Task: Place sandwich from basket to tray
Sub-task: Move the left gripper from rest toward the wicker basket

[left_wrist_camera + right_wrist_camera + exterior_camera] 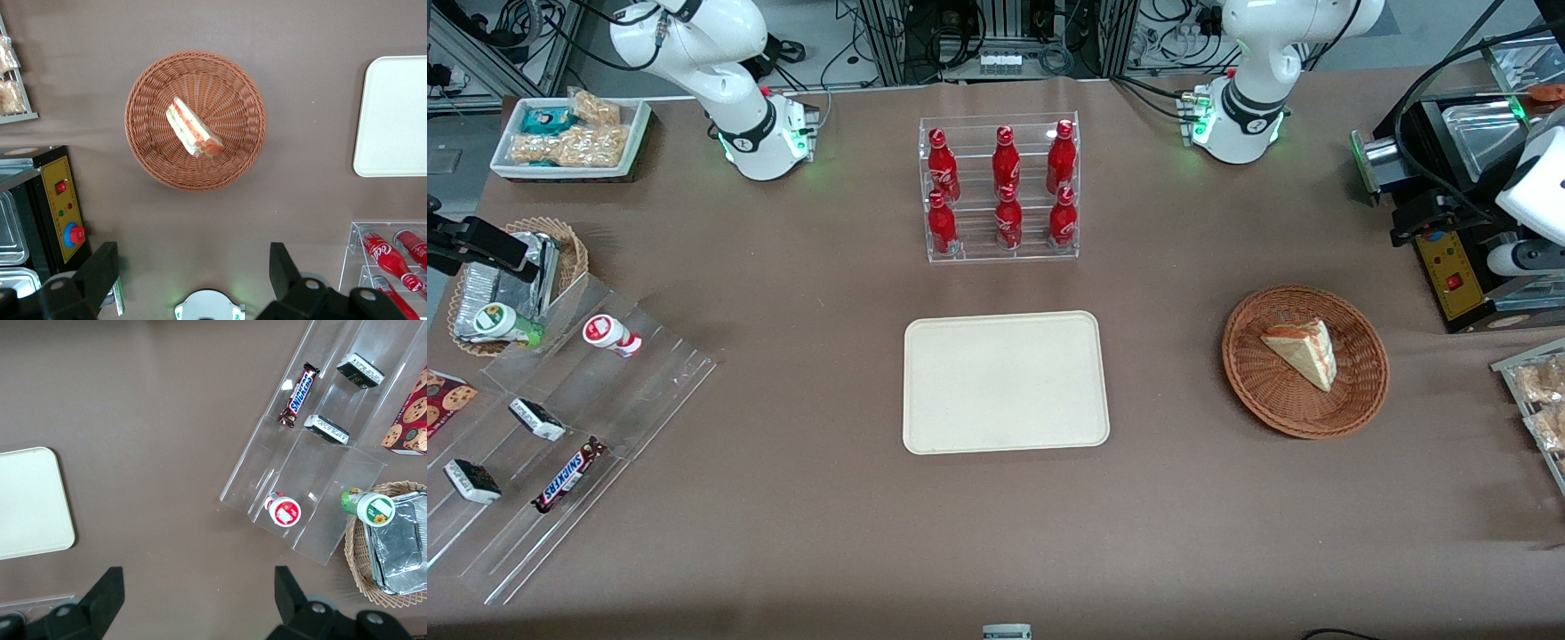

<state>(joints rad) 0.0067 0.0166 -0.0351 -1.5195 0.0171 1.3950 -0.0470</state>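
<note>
A: Where's the sandwich (193, 128)?
B: Lying in the wicker basket (147, 143), well apart from the empty tray (393, 120).
A: Gripper (193, 283)?
B: High above the basket, fingers spread wide, holding nothing.
A: Risk?
B: Prob. squashing soft bread, or fingertips snagging the basket weave.

"SNICKERS" reads on the choc bar (567, 476) lying on the clear acrylic rack (649, 391), toward the parked arm's end of the desk. White Coca-Cola script runs down the red bottles (1006, 162); the wrist view shows it partly on one. Other wrappers and the black box's yellow panel (62, 217): not legible.
</note>
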